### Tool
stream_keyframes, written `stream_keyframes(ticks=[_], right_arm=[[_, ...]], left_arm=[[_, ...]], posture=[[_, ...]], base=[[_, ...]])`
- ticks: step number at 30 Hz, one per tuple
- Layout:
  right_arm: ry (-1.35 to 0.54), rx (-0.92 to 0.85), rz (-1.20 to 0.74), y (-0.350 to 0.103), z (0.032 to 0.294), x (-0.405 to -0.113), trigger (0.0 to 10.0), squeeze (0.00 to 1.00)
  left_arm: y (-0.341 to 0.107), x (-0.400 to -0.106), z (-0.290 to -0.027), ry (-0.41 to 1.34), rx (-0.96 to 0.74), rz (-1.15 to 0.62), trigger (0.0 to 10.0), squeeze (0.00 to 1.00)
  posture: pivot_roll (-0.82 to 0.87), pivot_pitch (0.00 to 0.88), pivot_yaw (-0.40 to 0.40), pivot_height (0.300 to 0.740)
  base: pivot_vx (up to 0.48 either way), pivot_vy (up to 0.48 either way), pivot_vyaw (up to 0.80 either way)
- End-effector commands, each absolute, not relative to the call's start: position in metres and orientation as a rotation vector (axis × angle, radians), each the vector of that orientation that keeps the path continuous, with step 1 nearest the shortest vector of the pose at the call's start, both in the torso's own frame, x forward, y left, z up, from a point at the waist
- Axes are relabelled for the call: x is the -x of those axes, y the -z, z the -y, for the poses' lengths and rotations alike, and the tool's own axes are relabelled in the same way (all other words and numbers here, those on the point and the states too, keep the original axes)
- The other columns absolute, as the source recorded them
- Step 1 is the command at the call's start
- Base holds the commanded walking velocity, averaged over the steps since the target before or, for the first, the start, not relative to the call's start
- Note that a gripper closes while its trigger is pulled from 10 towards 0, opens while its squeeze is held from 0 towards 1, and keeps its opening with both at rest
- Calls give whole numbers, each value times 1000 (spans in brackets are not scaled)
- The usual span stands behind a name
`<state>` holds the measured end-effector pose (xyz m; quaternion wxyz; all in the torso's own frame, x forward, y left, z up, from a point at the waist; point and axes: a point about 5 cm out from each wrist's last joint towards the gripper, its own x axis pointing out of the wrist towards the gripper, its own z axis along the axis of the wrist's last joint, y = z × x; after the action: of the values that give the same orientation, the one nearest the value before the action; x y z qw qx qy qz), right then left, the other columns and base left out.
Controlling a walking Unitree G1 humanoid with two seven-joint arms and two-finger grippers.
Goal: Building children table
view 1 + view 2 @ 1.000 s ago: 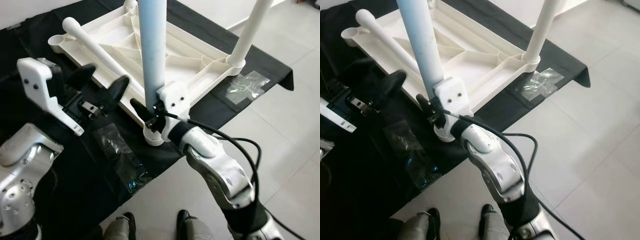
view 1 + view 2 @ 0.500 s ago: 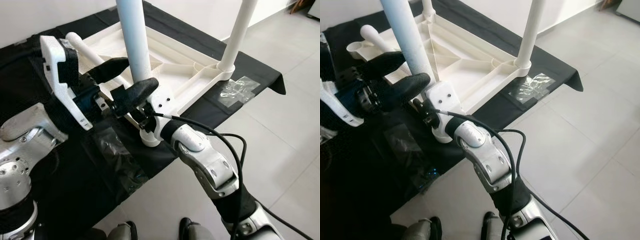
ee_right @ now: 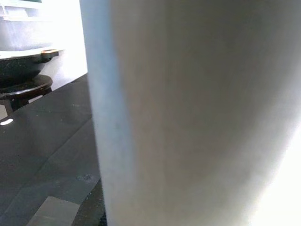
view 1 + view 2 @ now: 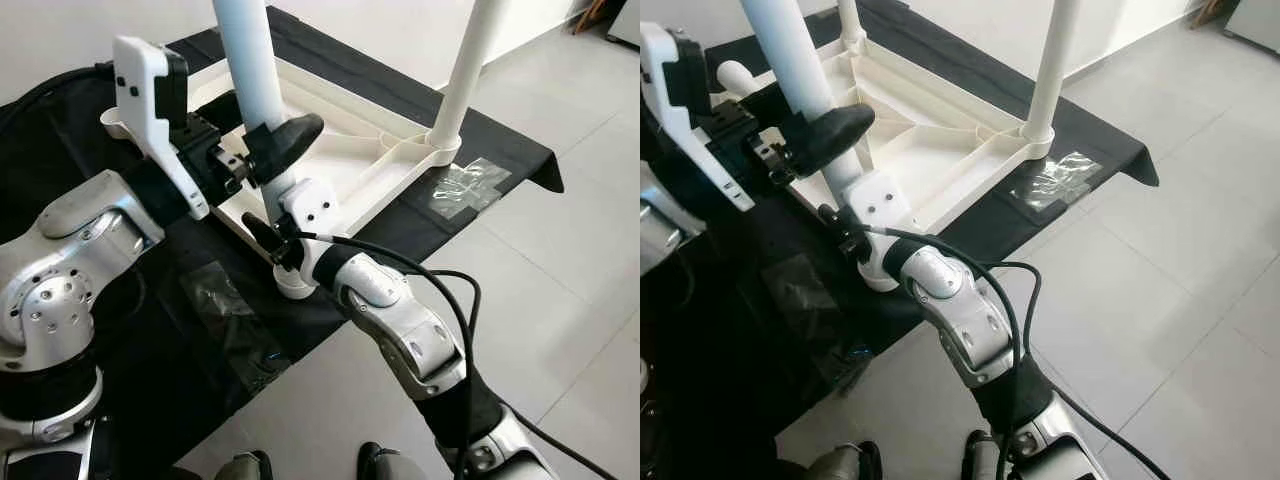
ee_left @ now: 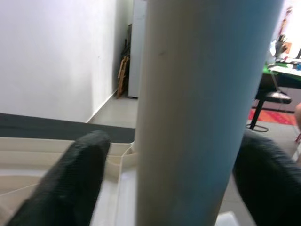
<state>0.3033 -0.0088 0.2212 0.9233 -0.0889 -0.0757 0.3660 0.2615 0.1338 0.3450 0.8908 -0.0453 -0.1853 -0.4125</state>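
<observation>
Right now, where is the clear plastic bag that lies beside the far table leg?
In the left eye view, the clear plastic bag lies flat on the black cloth, on the robot's right, just nearer than the far upright table leg.

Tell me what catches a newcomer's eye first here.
Both claws meet on one upright white table leg: the left claw straddles it, the right claw grips it just above its corner socket. Behind lies the upturned white tabletop on a black cloth, another leg standing at its right corner.
</observation>
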Motion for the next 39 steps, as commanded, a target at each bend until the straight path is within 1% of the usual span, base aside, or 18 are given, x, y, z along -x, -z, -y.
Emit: stream_keyframes(ticks=[1, 10, 18, 19, 20, 21, 22, 23, 24, 25, 26, 27, 28, 29, 30, 31, 37, 39], right_arm=[[-813, 200, 41, -196, 0, -299, 10000, 0], [-816, 196, 58, -200, 2, -303, 10000, 0], [-927, 173, 140, -216, 5, -309, 10000, 0], [-1090, 171, 163, -226, 13, -310, 10000, 1000], [-1090, 171, 163, -226, 13, -310, 10000, 1000], [-1147, 178, 175, -229, 16, -310, 10000, 1000], [-1260, 200, 206, -238, 24, -310, 10000, 1000], [-1281, 204, 212, -240, 26, -310, 10000, 1000], [-1348, 256, 227, -245, 32, -311, 10000, 1000], [-1348, 256, 227, -245, 32, -311, 10000, 1000], [-1389, 294, 234, -248, 37, -312, 10000, 1000], [-1417, 321, 239, -250, 40, -313, 10000, 902], [-1467, 356, 240, -255, 47, -316, 10000, 902], [-1498, 375, 244, -259, 51, -318, 10000, 761], [-1519, 398, 249, -263, 55, -321, 10000, 490], [-1533, 413, 254, -266, 57, -324, 10000, 0], [-1606, 469, 236, -279, 63, -338, 10000, 0], [-1629, 487, 231, -287, 62, -346, 10000, 0]], left_arm=[[-346, -262, -130, 867, 78, 385, 0, 0], [-344, -262, -126, 890, 69, 350, 0, 0], [-344, -261, -121, 912, 62, 339, 0, 0], [-344, -261, -118, 922, 63, 336, 0, 0], [-344, -261, -118, 922, 63, 336, 0, 0], [-344, -261, -117, 925, 62, 335, 0, 0], [-344, -260, -115, 932, 62, 336, 0, 0], [-344, -260, -114, 933, 63, 336, 0, 0], [-344, -260, -113, 939, 65, 334, 0, 0], [-344, -260, -113, 939, 65, 334, 0, 0], [-344, -260, -111, 943, 67, 333, 0, 0], [-344, -260, -111, 945, 68, 332, 0, 0], [-344, -260, -109, 952, 69, 331, 0, 0], [-344, -260, -107, 957, 70, 330, 0, 0], [-344, -260, -106, 962, 70, 330, 0, 0], [-344, -260, -105, 966, 70, 329, 0, 0], [-346, -260, -102, 978, 76, 332, 0, 0], [-346, -259, -101, 989, 74, 329, 0, 0]], posture=[[98, 197, 19, 740], [100, 186, 24, 740], [103, 184, 25, 740], [105, 187, 25, 740], [105, 187, 25, 740], [105, 187, 25, 740], [106, 186, 25, 740], [106, 186, 25, 740], [106, 186, 25, 740], [106, 186, 25, 740], [106, 186, 25, 740], [106, 186, 25, 740], [107, 188, 28, 740], [106, 188, 29, 740], [106, 190, 31, 740], [106, 190, 31, 740], [108, 193, 37, 740], [115, 203, 40, 740]], base=[[0, 0, 0], [0, 0, 0], [0, 0, 0], [0, 0, 0], [0, 0, 0], [0, 0, 0], [0, 0, 0], [0, 0, 0], [0, 0, 0], [0, 0, 0], [0, 0, 0], [0, 0, 0], [0, 0, 0], [0, 0, 0], [0, 0, 0], [0, 0, 0], [0, 0, 0], [0, 0, 0]])
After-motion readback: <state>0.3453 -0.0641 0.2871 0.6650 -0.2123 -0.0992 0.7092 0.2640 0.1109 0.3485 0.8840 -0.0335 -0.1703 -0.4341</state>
